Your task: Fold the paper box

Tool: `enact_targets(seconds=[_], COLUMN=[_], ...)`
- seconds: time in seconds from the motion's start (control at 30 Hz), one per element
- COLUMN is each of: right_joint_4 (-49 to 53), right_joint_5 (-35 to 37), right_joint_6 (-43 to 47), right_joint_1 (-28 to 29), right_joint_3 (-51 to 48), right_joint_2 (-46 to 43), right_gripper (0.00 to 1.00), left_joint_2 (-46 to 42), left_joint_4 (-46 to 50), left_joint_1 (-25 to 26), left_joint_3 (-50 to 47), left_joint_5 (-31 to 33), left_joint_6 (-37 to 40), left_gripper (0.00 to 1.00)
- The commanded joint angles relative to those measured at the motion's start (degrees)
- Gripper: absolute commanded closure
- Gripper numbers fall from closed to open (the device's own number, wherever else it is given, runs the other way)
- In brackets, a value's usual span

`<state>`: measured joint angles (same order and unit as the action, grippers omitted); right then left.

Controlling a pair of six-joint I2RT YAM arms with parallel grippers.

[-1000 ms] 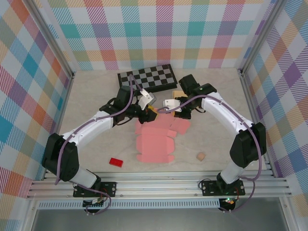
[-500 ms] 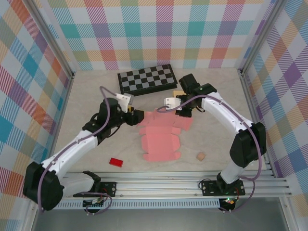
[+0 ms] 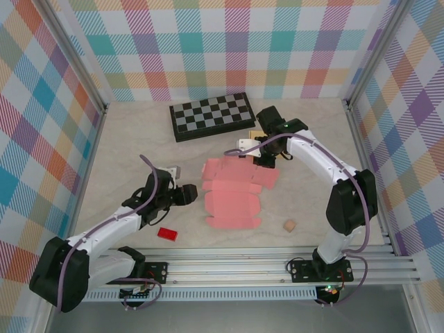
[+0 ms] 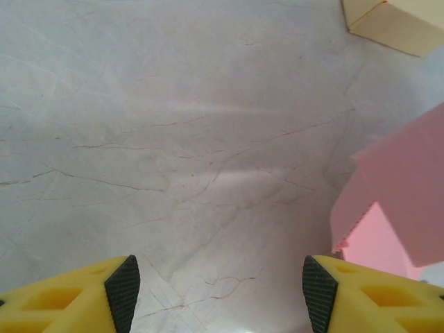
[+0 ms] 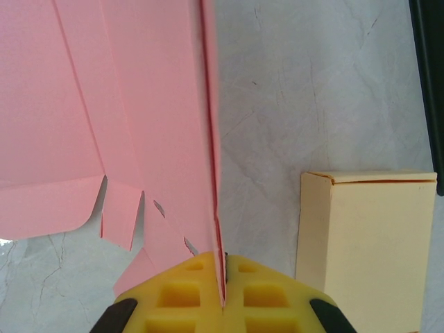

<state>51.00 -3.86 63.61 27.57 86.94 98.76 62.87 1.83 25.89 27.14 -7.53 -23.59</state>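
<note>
Paper box (image 3: 232, 198) pinched, apparently by a flap edge, in right gripper (image 5: 223, 281); left gripper (image 4: 220, 291) gapes empty.

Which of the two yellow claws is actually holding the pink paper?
The right gripper: it is shut on an edge of the pink paper box. The left gripper is open over bare table, holding nothing.
</note>
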Motion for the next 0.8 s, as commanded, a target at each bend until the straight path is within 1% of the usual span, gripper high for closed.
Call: enact_targets(seconds=[0.0,0.07,0.17,0.27,0.43,0.53,0.67,0.77], right_joint_4=[0.0,-0.2,0.1,0.5,0.8,1.2,2.4,3.0], right_joint_5=[-1.7,-3.3,-5.2,-5.8,-6.5,-7.2,-10.2,-13.0], right_joint_6=[-0.7,0.1,0.6,0.7,0.5,0.4,0.9,2.1], right_joint_1=[-0.5,-0.6,-0.7,-0.6,-0.7,-0.7,-0.7,-0.7], right_joint_3=[0.2,-0.5,-1.0,-1.0,-0.7,-0.3,0.1,-0.6], right_joint_2=[-1.0,-1.9,-2.5,-2.6,-2.5,-2.3,-2.9,-4.0], right_gripper=[1.0,1.0,1.0,1.0,1.0,1.0,1.0,1.0], left_joint_2=[1.9,4.2,6.8,7.7,7.3,8.0,9.4,9.7], left_joint_4=[-3.6,-7.0,-13.6,-18.0,-19.4,-19.3,-20.9,-23.7], left_joint_1=[-1.3,-1.9,-2.0,-1.9,-1.7,-0.9,-0.4,0.2], left_joint_3=[-0.3,-0.7,-0.7,0.0,0.7,0.8,0.6,1.0], left_joint_5=[-0.3,-3.1,-9.0,-14.3,-17.1,-16.8,-17.1,-19.2], left_joint_6=[0.0,0.0,0.1,-0.3,-0.3,-0.4,-0.7,-1.3], left_gripper=[0.35,0.35,0.35,0.35,0.34,0.34,0.35,0.35])
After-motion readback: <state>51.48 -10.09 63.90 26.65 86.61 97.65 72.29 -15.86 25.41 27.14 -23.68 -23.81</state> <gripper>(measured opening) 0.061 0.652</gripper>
